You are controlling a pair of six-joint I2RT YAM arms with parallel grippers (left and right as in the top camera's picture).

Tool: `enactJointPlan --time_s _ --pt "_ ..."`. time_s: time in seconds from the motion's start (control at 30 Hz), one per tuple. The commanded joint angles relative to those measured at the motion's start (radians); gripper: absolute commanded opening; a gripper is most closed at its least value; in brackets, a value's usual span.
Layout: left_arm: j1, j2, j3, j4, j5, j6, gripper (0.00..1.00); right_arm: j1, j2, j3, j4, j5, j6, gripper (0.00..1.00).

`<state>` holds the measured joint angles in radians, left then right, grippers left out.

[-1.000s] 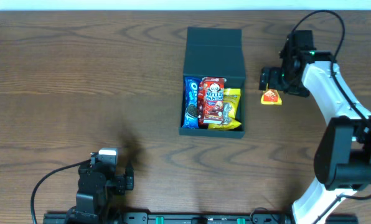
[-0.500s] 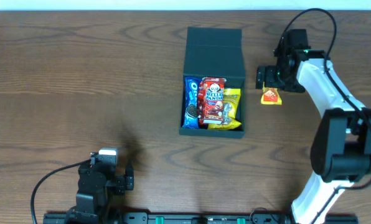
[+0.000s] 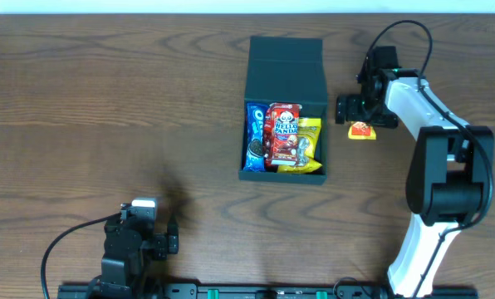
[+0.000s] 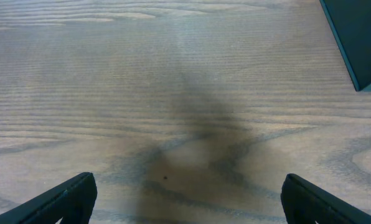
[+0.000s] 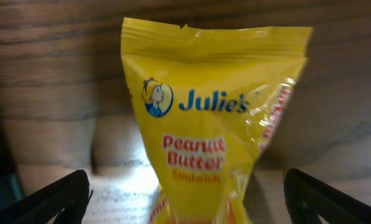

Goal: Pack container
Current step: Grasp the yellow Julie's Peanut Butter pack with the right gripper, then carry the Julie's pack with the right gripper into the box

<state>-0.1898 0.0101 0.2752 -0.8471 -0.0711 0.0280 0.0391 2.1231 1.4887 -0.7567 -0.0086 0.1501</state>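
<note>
The dark container (image 3: 286,81) stands open at the table's middle, its lid (image 3: 286,51) folded back. Inside it lie a blue Oreo packet (image 3: 254,138), a red Hello Panda packet (image 3: 283,131) and a yellow packet (image 3: 310,143). To its right a yellow Julie's peanut butter sandwich packet (image 3: 363,130) (image 5: 210,124) lies on the wood. My right gripper (image 3: 358,112) (image 5: 188,205) hovers over it, open, a finger on each side and neither touching. My left gripper (image 3: 139,224) (image 4: 188,202) rests open near the front left edge, holding nothing.
The wooden table (image 3: 106,108) runs bare to the left of the container. A corner of the container (image 4: 360,37) shows at the upper right of the left wrist view. The right arm (image 3: 434,166) reaches in from the front right.
The right gripper has slid left and turned over the yellow packet, its arm swinging in behind it. The left arm and the container have not moved.
</note>
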Motion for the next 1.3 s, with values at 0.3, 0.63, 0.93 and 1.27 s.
enactJointPlan --time_s 0.3,0.63,0.93,1.27 --pt "0.007 -0.006 -0.049 -0.040 -0.014 0.010 0.95 0.015 0.023 0.019 0.013 -0.010 -0.010 0.52" --pt "0.007 -0.006 -0.049 -0.040 -0.014 0.010 0.95 0.023 0.022 0.019 -0.006 -0.011 -0.009 0.39" --pt "0.007 -0.006 -0.049 -0.040 -0.014 0.010 0.95 0.041 0.022 0.019 -0.022 -0.011 -0.009 0.33" --pt "0.007 -0.006 -0.049 -0.040 -0.014 0.010 0.95 0.047 0.022 0.019 -0.041 -0.011 0.067 0.18"
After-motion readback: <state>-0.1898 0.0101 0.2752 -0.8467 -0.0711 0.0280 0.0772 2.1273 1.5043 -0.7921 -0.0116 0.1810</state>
